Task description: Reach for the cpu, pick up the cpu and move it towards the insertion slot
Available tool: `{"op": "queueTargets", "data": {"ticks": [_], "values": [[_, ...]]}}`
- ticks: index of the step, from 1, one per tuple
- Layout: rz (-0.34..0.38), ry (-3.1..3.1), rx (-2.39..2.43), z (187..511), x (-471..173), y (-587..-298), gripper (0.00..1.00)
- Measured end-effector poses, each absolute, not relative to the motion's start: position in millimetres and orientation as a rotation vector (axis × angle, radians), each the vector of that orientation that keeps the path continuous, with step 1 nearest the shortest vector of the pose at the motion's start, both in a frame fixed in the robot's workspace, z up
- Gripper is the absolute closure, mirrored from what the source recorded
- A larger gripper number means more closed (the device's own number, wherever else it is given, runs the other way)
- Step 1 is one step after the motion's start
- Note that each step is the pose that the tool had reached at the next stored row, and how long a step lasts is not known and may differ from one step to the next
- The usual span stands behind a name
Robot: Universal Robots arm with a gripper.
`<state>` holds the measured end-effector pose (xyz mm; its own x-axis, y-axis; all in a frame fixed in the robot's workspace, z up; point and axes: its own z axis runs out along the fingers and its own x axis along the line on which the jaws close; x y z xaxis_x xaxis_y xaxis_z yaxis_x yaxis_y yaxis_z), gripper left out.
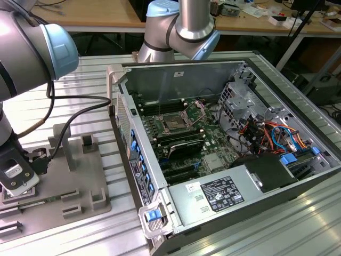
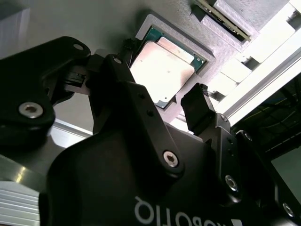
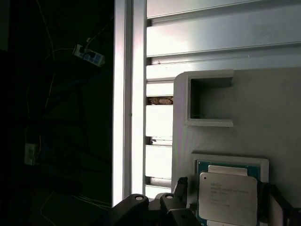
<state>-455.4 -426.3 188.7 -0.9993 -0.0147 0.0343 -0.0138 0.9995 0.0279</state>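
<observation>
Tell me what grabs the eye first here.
The open computer case dominates the exterior view, its insertion slot mid-board. In both wrist views the gripper hangs open, fingers either side of the cpu lying in a grey fixture pocket.

A lab — open computer case (image 1: pixel 176 80) on aluminium table (image 1: pixel 90 74), cluttered benches (image 1: pixel 96 13) behind.

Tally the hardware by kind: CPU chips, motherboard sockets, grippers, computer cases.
Flat square silvery cpu with green rim: 1
Square metal-framed insertion slot with dark centre: 1
Black gripper, open, straddling the cpu: 1
Open grey metal computer case: 1
Total: 4
</observation>
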Motion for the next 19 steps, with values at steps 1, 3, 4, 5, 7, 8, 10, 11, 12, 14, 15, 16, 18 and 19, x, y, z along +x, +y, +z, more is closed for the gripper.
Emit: {"op": "queueTargets", "data": {"ticks": [1, 3, 4, 5, 7, 8, 10, 11, 12, 14, 15, 16, 18, 19], "values": [[-0.043, -3.107, 0.016, 188.6, -455.4, -426.3, 0.31], [-0.043, -3.107, 0.007, 188.6, -455.4, -426.3, 0.31], [-0.043, -3.107, 0.004, 188.6, -455.4, -426.3, 0.31], [-0.043, -3.107, 0.003, 188.7, -455.4, -426.3, 0.31], [-0.043, -3.107, 0.003, 188.7, -455.4, -426.3, 0.31], [-0.043, -3.107, 0.003, 188.7, -455.5, -426.3, 0.31], [-0.043, -3.107, 0.002, 188.7, -455.5, -426.3, 0.31], [-0.043, -3.107, 0.002, 188.7, -455.5, -426.3, 0.31], [-0.043, -3.107, 0.003, 188.7, -455.4, -426.3, 0.31], [-0.043, -3.107, 0.003, 188.6, -455.4, -426.3, 0.23], [-0.043, -3.107, 0.003, 188.7, -455.4, -426.3, 0.23], [-0.043, -3.107, 0.002, 188.7, -455.4, -426.3, 0.23], [-0.043, -3.107, 0.003, 188.7, -455.4, -426.3, 0.25], [-0.043, -3.107, 0.003, 188.7, -455.4, -426.3, 0.25]]}}
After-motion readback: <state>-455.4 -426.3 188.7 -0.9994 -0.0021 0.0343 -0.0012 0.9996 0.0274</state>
